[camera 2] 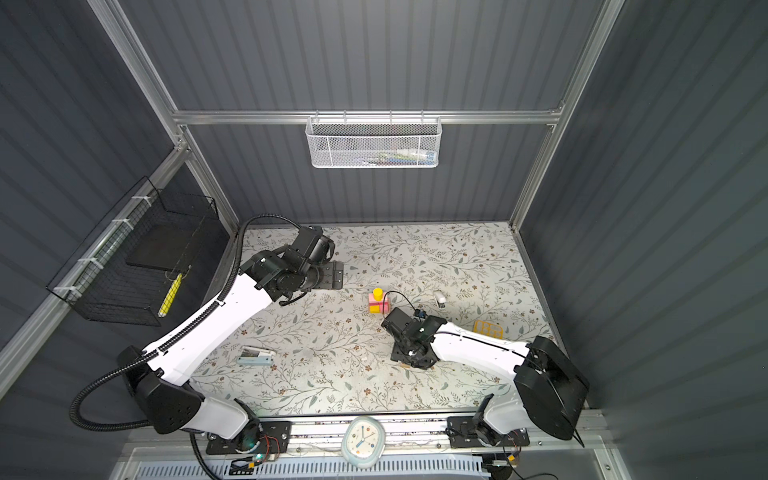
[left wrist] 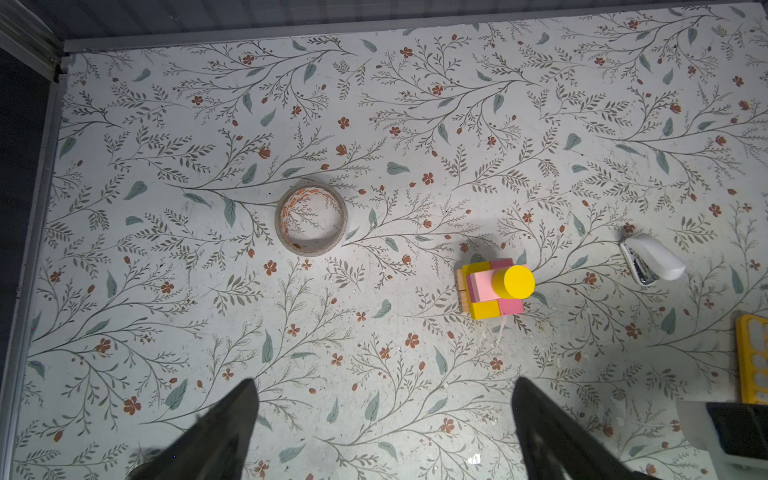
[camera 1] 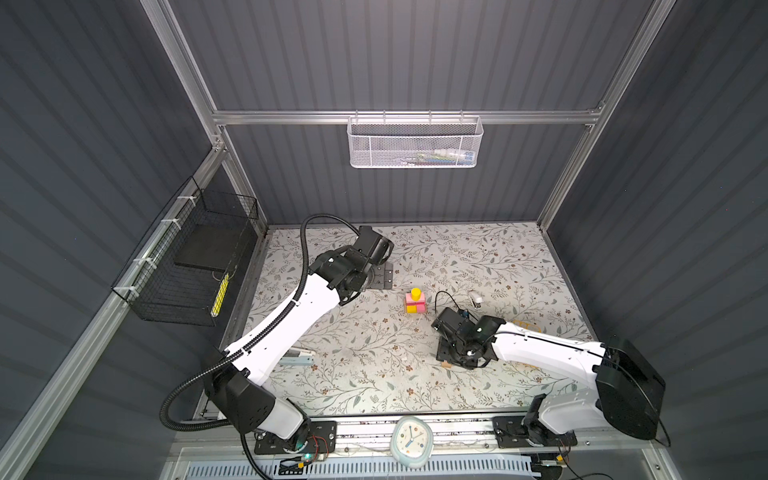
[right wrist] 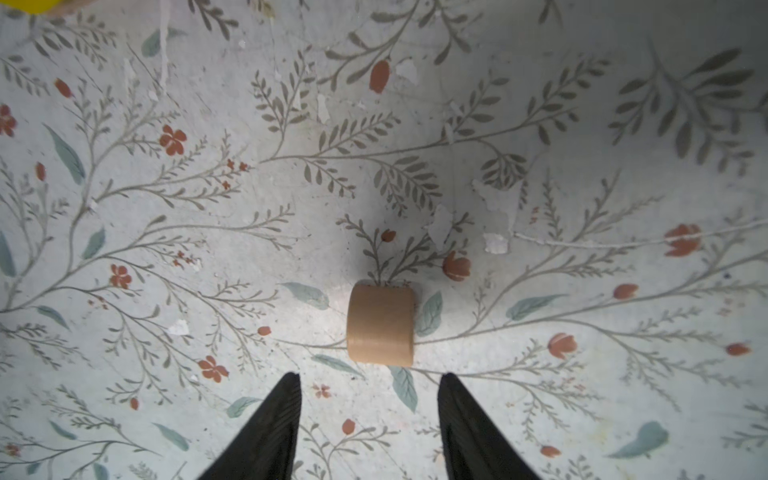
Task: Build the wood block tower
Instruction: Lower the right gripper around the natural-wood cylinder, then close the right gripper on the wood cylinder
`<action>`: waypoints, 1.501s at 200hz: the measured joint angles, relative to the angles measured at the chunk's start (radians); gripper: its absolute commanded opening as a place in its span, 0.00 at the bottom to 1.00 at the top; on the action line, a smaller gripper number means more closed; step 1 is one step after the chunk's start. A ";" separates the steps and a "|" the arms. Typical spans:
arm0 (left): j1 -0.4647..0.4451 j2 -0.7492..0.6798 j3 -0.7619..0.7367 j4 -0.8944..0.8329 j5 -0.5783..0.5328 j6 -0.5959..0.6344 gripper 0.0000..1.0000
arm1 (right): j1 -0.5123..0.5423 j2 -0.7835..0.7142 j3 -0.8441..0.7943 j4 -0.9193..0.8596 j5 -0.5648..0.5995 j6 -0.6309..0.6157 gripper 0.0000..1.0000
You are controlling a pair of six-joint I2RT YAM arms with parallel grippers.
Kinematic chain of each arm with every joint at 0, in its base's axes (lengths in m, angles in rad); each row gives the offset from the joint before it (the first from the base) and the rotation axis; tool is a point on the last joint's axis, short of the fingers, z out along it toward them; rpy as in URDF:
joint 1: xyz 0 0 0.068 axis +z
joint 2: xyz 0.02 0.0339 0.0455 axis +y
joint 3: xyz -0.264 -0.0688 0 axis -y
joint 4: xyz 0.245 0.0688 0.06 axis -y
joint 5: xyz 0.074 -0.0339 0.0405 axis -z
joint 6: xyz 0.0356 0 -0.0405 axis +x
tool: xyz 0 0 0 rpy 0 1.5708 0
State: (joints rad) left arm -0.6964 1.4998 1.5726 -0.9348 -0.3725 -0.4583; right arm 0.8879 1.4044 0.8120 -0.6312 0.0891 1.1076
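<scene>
Black right fingers (right wrist: 270, 428) stand moderately apart with nothing between them. A tan cylinder (right wrist: 380, 324) lies on its side on the counter (right wrist: 166, 249) just past their tips, untouched, with bare floral surface all around it. In both top views only a tan sliver (camera 1: 446, 365) of that block peeks from under the right arm.

Left fingers (left wrist: 224, 436) are spread wide and empty above open counter. Beyond them the left wrist view shows a tape ring (left wrist: 311, 220), well apart from the tower (left wrist: 494, 291). The tower stands near the counter's middle, with yellow, pink and tan blocks below and a yellow cylinder (left wrist: 513, 281) upright on top. A white stapler (left wrist: 650, 257) lies near the tower on the right arm's side, and a yellow tray with holes sits at the frame's edge. The back wall (left wrist: 374, 16) runs well behind them, with clear counter between.

Both top views hide the tape ring beneath the left arm. In a top view the yellow tray shows just beside the right arm.
</scene>
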 measured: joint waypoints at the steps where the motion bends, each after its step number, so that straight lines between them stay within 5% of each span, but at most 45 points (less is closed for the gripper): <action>1: 0.000 0.000 0.000 0.000 0.000 0.000 0.96 | 0.000 0.000 0.000 0.000 0.000 -0.001 0.64; 80: 0.005 -0.002 -0.013 0.000 -0.006 0.003 0.96 | 0.003 0.056 0.000 0.014 -0.004 0.003 0.69; 234: 0.011 -0.001 -0.013 0.000 -0.006 0.003 0.96 | 0.003 0.125 0.014 0.032 -0.013 -0.018 0.46; 300: 0.013 0.004 -0.013 0.000 -0.005 0.004 0.96 | 0.003 0.128 0.026 0.031 -0.013 -0.020 0.44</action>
State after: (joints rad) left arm -0.6830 1.5040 1.5600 -0.9352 -0.3779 -0.4545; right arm 0.8909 1.5326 0.8383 -0.6003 0.0757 1.0878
